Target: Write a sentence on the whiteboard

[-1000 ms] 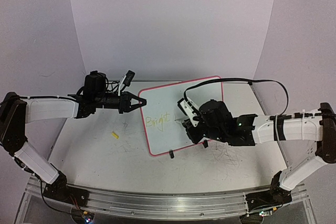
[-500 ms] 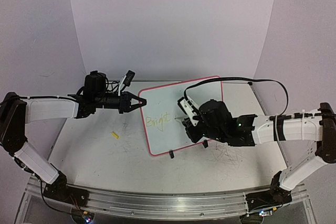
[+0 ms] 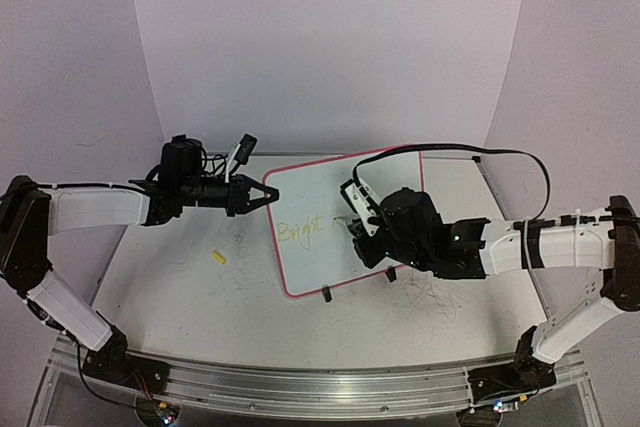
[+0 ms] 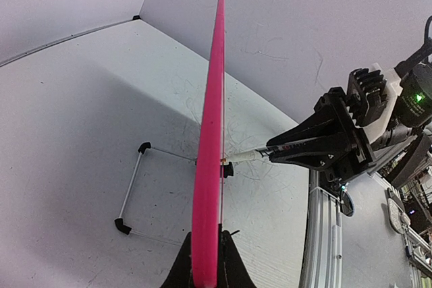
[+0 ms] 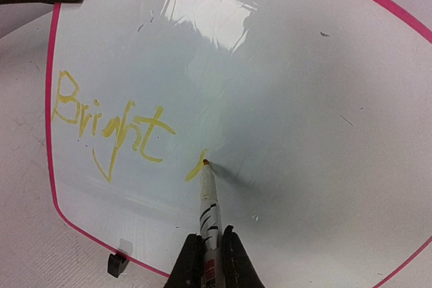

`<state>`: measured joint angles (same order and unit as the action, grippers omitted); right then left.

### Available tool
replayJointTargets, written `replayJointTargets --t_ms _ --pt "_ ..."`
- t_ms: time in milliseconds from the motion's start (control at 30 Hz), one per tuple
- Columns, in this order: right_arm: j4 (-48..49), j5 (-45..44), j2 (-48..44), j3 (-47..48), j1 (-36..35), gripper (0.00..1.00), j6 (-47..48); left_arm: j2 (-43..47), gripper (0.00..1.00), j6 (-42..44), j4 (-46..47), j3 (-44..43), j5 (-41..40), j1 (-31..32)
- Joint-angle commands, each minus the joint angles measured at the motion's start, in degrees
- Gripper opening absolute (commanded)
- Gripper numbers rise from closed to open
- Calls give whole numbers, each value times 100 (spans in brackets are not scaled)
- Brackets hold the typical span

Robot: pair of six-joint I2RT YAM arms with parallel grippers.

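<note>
Currently our sentence point(image 5: 111, 129) reads only "Bright" plus one further stroke on the propped whiteboard point(image 3: 320, 187); most seems left. Our left gripper point(image 3: 270, 194) clamps its edge, our right gripper point(image 5: 206, 247) grips the yellow marker point(image 5: 208, 200), tip touching.

Whiteboard point(image 3: 305, 262) right part hidden behind right arm point(image 3: 520, 247); marker point(image 5: 209, 207) label too small to read.

A robotics lab bench: curved white backdrop point(image 3: 330, 47), aluminium base rail point(image 3: 300, 380), scribble-marked tabletop point(image 3: 180, 292), left arm point(image 3: 95, 207), right arm point(image 3: 560, 245).
</note>
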<state>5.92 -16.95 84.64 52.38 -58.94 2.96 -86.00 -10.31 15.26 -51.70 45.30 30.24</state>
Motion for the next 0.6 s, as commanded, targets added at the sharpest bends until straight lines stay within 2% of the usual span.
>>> replayJointTargets --t_ms 0,567 --pt "261 -367 5 228 20 0 -70 37 0 814 -206 37 -363 28" --pt "-35 -110 -174 -199 7 0 -439 47 0 822 -230 29 -343 37"
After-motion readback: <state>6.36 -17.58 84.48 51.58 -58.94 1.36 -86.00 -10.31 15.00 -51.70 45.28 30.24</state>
